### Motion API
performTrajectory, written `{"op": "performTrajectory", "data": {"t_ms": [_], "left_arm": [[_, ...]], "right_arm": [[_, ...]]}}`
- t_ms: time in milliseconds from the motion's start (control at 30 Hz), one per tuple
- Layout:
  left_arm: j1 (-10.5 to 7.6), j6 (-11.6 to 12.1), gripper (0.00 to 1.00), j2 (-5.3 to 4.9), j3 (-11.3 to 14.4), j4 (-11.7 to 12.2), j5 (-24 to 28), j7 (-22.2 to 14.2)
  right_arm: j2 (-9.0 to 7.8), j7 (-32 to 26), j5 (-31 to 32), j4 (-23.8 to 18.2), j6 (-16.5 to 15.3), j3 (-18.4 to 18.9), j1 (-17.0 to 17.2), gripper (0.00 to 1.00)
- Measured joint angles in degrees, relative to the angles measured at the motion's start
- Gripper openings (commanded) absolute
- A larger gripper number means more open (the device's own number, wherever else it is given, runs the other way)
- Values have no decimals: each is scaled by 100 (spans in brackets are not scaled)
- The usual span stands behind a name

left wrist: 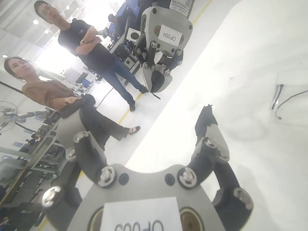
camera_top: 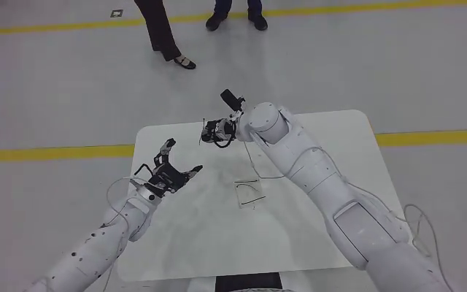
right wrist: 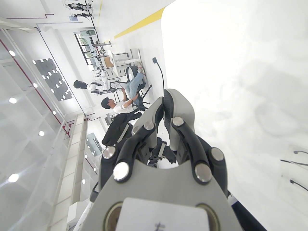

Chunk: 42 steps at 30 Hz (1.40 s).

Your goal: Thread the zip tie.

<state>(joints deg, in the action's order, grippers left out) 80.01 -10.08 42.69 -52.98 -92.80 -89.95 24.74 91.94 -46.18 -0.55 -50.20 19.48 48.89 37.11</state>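
Right now my right gripper [right wrist: 164, 95] is pinched shut on the zip tie [right wrist: 161, 72], a thin black strap that rises from between the fingers with a slight bend and ends in a small square head. From above, it is a fine dark line [camera_top: 203, 131] held over the far edge of the table [camera_top: 314, 146], near the far left corner. My left gripper [camera_top: 181, 157] hangs just beside it with its fingers spread wide, over the table's left side. Between the two grippers lies a short gap of bare white tabletop. A clear bag [camera_top: 248, 192] holding more black ties lies flat near the table's middle, well apart from both grippers.
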Motion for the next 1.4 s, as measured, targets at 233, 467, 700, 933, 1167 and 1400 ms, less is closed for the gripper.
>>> {"op": "performTrajectory", "data": {"t_ms": [233,467,700,933,1167,1400], "left_arm": [[0,0,100,0,0,0,0,0],[1,-190,100,-4,174,69,0,-177],[-147,-568,100,-70,554,154,0,-285],[-508,-784,100,-124,924,243,0,-410],[-499,-780,100,-123,918,242,0,-409],[-532,-696,100,-82,912,267,0,-469]], "right_arm": [[0,0,0,0,0,0,0,0],[-29,214,-26,-158,0,92,172,0],[9,182,-207,-30,0,50,185,0],[103,-51,-425,561,0,-141,-108,0],[102,-48,-422,557,0,-139,-105,0],[70,73,-536,466,1,-29,72,0]]}}
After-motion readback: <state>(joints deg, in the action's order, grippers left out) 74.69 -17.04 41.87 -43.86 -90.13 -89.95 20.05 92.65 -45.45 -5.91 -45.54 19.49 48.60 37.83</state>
